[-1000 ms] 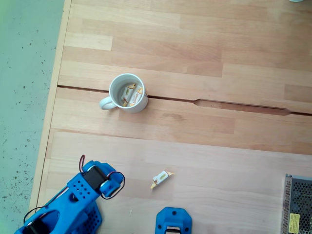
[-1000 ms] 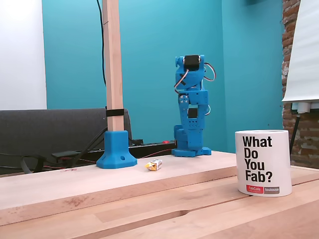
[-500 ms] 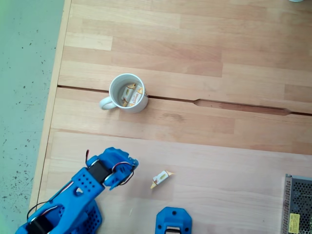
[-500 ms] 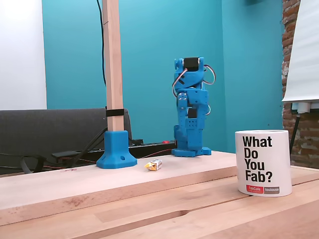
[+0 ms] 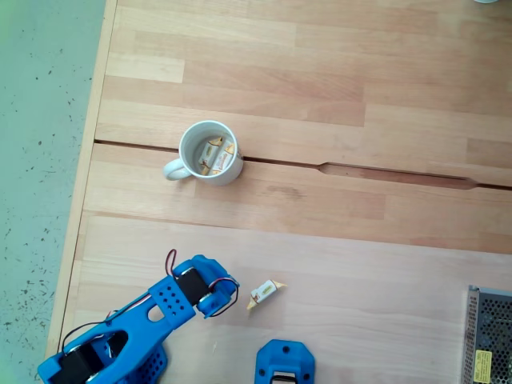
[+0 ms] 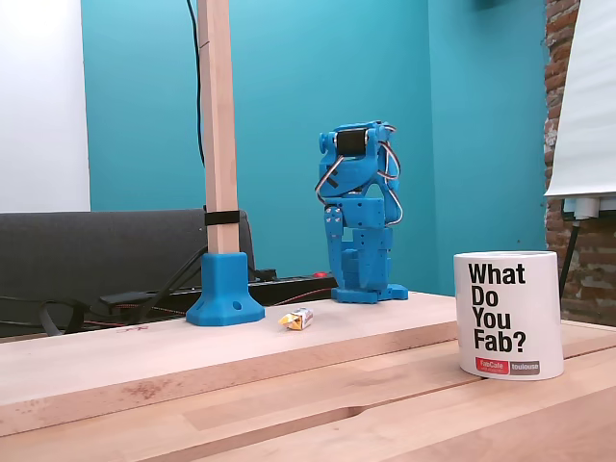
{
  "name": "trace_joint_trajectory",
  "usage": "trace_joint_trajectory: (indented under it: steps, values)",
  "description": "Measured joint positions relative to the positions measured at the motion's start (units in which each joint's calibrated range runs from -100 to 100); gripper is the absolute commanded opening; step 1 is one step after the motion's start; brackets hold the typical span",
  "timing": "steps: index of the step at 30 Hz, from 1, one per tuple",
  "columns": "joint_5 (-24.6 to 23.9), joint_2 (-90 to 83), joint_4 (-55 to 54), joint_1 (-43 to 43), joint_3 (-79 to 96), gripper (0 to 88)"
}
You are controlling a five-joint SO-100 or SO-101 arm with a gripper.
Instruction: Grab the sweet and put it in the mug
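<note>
The sweet (image 5: 266,294) lies on the bench (image 5: 336,240), lower centre of a fixed view, just right of the folded blue arm (image 5: 160,312). The mug (image 5: 210,152), upper left, holds wrapped sweets. Pincer opening: cannot tell.

Table (image 5: 320,72): pale wood planks, visible grain, matt, smooth; dark seam between boards. 
Mug (image 5: 210,152): white glazed ceramic, glossy; black print on side (image 6: 508,315). 
Sweet (image 5: 265,293): crinkled wrapper, slight sheen. 
Arm (image 5: 152,320): blue moulded plastic, matt, perforated shell; thin insulated wires. 
Post (image 6: 218,125): bare wood, blue plastic foot (image 6: 224,292). 
Box at lower right (image 5: 488,336): perforated grey metal.
</note>
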Motion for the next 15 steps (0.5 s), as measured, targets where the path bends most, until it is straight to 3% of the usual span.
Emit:
trace_joint_trajectory:
  steps: [15]
  values:
    - [0.0,5.8,-0.3,1.0,-9.9,11.6]
